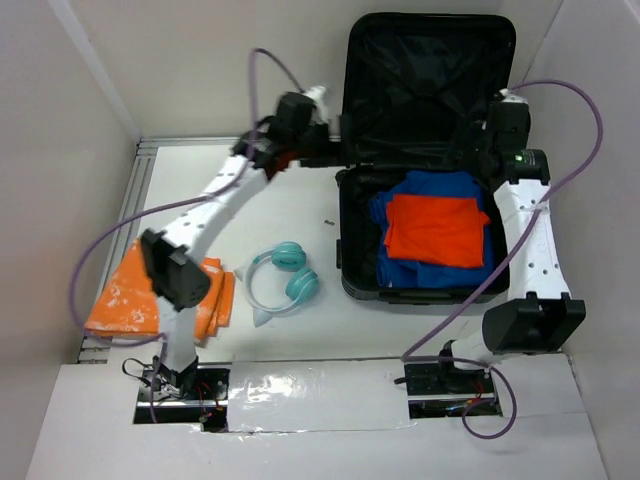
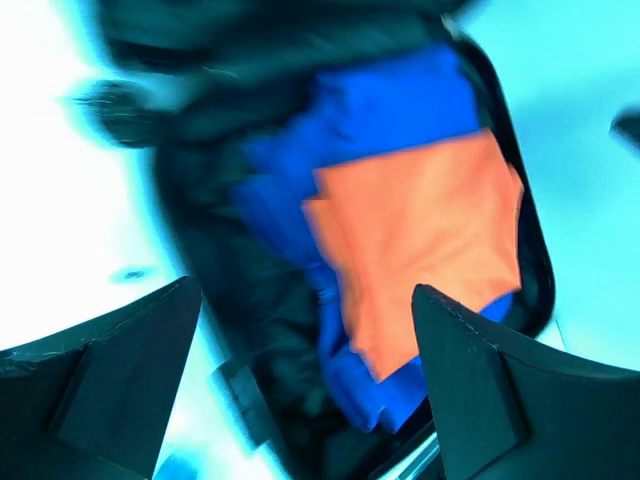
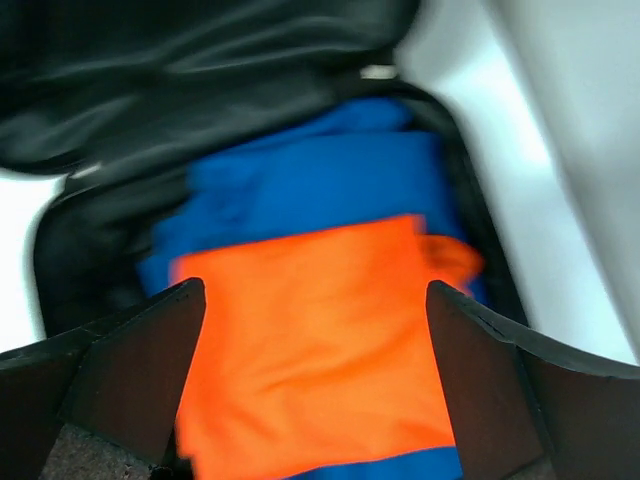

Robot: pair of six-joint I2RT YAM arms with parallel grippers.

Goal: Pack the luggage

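Nearest the arm bases, there's an orange cloth [image 1: 125, 295] lying loose on the left side of the table [image 1: 290, 210]. A bit further in is a pair of teal headphones [image 1: 285, 275], just left of the luggage [image 1: 347, 240]. The luggage sits open right of centre, with its lid [image 1: 430, 70] propped up against the back wall. Inside, a folded orange top [image 1: 437, 228] lies on a blue garment [image 1: 430, 190].

Both arms are up at the far end by the hinge, one on each side of the case. The left gripper [image 2: 305, 300] has its fingers spread with nothing between them, and so does the right gripper [image 3: 315, 295].

My read is that the packing is only partly done, since two things are outside the case. If I were driving, I'd send the left arm for the headphones. It's the closer arm, and I'd grab them by the band rather than a cup. Then lay them on the flat orange top so the lid can shut.

Only the overhead view shows the headphones in full and the loose cloth. Only the wrist cams show the spread, empty fingers, because from above the grippers are dark lumps against the black shell. Both wrist shots are smeared, so I can't say how high they hover.
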